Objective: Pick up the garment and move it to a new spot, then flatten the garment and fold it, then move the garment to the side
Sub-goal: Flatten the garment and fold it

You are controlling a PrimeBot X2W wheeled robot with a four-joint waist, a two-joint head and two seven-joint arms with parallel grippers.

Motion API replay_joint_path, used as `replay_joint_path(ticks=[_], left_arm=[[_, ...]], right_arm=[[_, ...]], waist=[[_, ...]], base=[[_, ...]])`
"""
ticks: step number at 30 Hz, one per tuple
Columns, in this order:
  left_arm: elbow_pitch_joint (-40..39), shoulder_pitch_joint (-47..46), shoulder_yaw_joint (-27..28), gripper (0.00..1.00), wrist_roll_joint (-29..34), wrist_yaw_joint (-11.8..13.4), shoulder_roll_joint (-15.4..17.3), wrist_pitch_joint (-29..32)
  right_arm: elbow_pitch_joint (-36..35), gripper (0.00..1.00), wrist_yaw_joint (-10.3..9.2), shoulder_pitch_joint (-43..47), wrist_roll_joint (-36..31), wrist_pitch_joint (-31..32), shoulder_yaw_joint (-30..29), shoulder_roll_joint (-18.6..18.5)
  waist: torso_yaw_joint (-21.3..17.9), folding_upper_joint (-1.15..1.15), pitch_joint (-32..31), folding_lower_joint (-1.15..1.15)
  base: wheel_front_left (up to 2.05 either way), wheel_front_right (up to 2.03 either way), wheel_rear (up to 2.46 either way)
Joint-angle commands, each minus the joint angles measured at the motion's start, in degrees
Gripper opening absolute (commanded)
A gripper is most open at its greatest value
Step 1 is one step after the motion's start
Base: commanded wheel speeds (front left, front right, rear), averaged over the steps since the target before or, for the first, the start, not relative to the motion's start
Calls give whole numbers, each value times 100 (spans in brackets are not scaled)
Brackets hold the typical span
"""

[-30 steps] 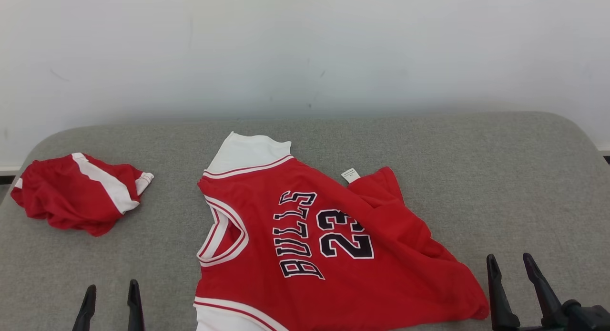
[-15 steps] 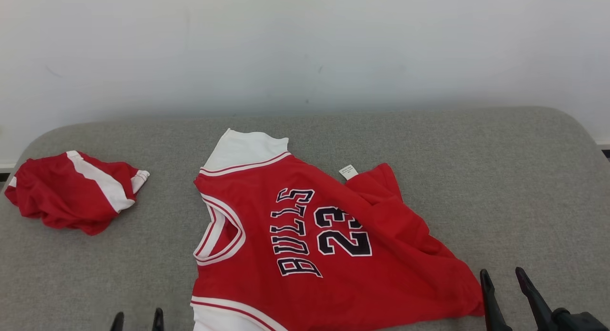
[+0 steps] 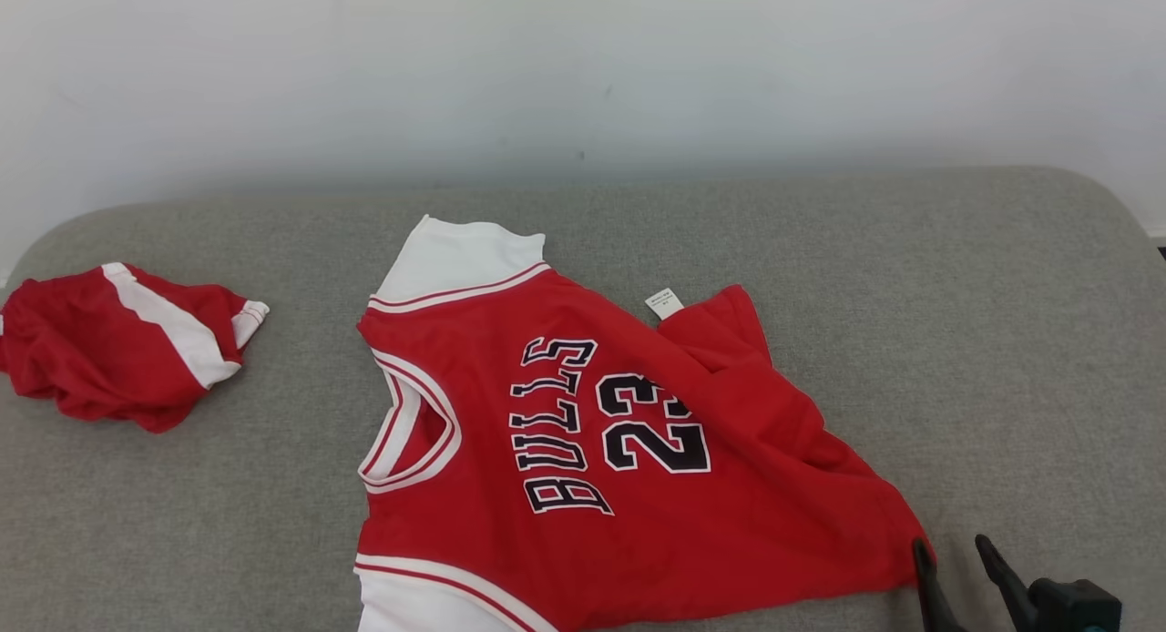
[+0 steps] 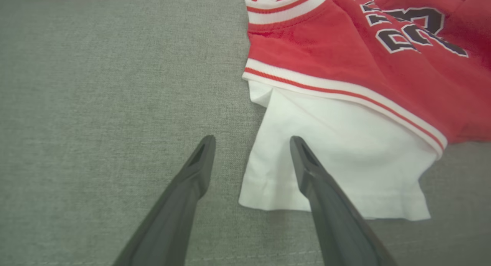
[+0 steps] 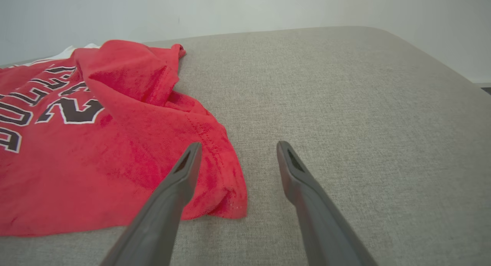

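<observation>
The garment (image 3: 592, 432) is a red jersey with white sleeves, dark "BULLS" lettering and the number 23, lying spread but rumpled on the grey cushion (image 3: 956, 341). My right gripper (image 3: 955, 561) is open at the lower right, just beside the jersey's red hem corner (image 5: 226, 189), with nothing between its fingers. In the left wrist view my left gripper (image 4: 251, 145) is open above the near white sleeve (image 4: 337, 170), straddling the sleeve's left edge without gripping it. The right part of the jersey (image 5: 126, 105) is bunched and folded over.
A second red garment with white stripes (image 3: 118, 345) lies crumpled at the far left of the cushion. A pale wall (image 3: 583, 67) rises behind. Bare grey cushion stretches to the right of the jersey (image 5: 364, 105) and to the left of the sleeve (image 4: 96, 105).
The head view has tilted, shifting the whole scene up. Both grippers have drawn back toward the bottom edge; the left one has left that view. The jersey has not moved.
</observation>
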Motion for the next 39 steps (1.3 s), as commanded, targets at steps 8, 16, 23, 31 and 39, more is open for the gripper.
replay_joint_path(ticks=[8, 16, 23, 31, 39], left_arm=[[561, -309, -323, 100, -351, 12, 95, 0], [924, -489, -599, 100, -611, 4, 36, 29], [1087, -562, -978, 0, -904, -24, -19, 64], [-171, -383, -930, 0, -1113, 10, 101, -1], [-1251, -1156, -733, 0, -1420, 10, 361, -1]], right_arm=[[834, 100, -14, -378, 145, -2, 267, 87], [1510, 100, -14, -723, 430, -1, 523, 205], [1736, 0, -4, -889, 831, 20, 995, 251], [477, 0, -6, -520, 1248, -2, 1468, 142], [-474, 0, -6, -1024, 1400, -1, 1757, -21]], waist=[[-78, 0, 188, 0], [-81, 0, 297, 0], [-64, 0, 266, 0], [-89, 0, 147, 0], [-184, 0, 236, 0]], base=[[0, 0, 0], [0, 0, 0], [0, 0, 0], [0, 0, 0], [0, 0, 0]])
